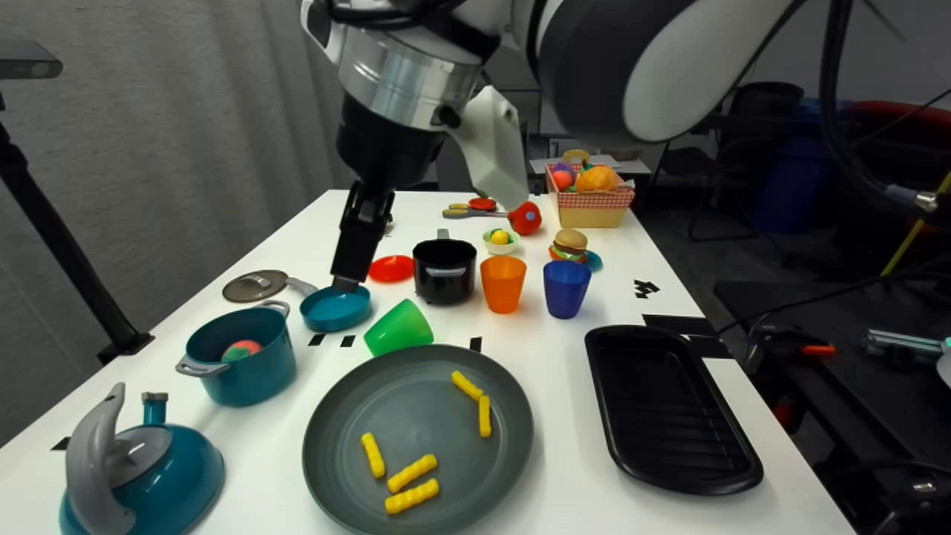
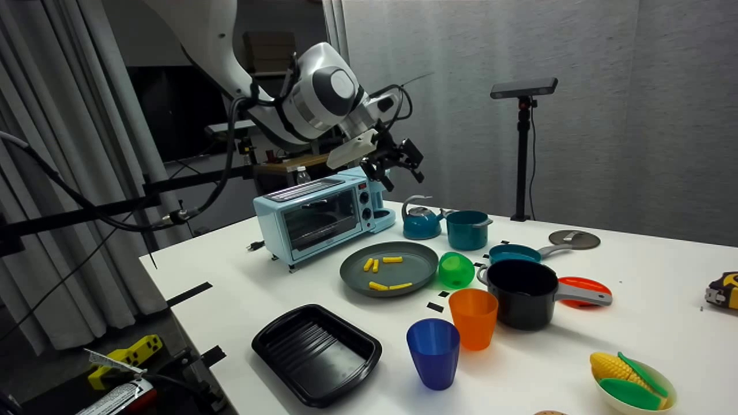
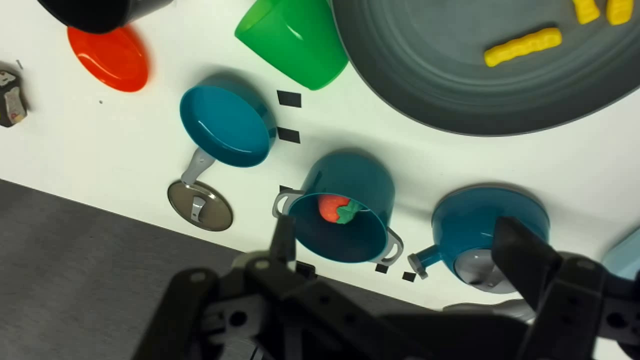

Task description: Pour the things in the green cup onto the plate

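Observation:
Several yellow pieces lie spread on the large dark grey plate; they also show in an exterior view and the wrist view. The green cup lies on its side on the table against the plate's rim, its mouth turned away from the plate. It also shows in an exterior view, where no pieces are visible in it, and in the wrist view. My gripper is open and empty, raised above the table. In the wrist view its fingers are wide apart over the teal pot and kettle.
A teal pot with a toy strawberry, a teal kettle and a small teal pan stand near the plate. The orange cup, blue cup, black pot and black tray surround it. A blue toaster oven stands behind.

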Tool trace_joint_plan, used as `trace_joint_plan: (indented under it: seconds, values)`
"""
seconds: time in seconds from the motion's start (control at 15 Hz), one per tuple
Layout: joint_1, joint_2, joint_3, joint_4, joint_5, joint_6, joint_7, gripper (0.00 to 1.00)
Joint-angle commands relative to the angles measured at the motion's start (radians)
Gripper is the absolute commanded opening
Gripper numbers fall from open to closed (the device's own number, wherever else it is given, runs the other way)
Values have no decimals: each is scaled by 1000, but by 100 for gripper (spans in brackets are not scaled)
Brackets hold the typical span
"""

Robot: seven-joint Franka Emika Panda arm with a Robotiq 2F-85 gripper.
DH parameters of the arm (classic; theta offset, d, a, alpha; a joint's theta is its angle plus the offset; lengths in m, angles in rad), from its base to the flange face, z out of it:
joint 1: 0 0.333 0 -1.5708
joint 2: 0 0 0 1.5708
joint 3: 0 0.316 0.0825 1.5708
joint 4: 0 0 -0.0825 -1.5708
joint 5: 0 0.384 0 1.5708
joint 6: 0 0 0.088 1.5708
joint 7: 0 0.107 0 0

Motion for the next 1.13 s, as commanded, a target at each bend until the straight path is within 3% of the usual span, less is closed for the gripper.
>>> trace_joint_plan:
  seconds: [0.0,0.13,0.2,0.47,0.53,1.07]
  values:
    - [8,-162,9,-163,-96,13,45,100]
    - [-4,-208,26,-198,-140,-1,66,100]
    - [30,-224,-8,-217,-139,4,65,100]
    - [29,-276,-5,-264,-178,-6,79,100]
    - [13,-220,9,-213,-141,0,48,100]
    - [13,-216,10,-217,-143,0,49,100]
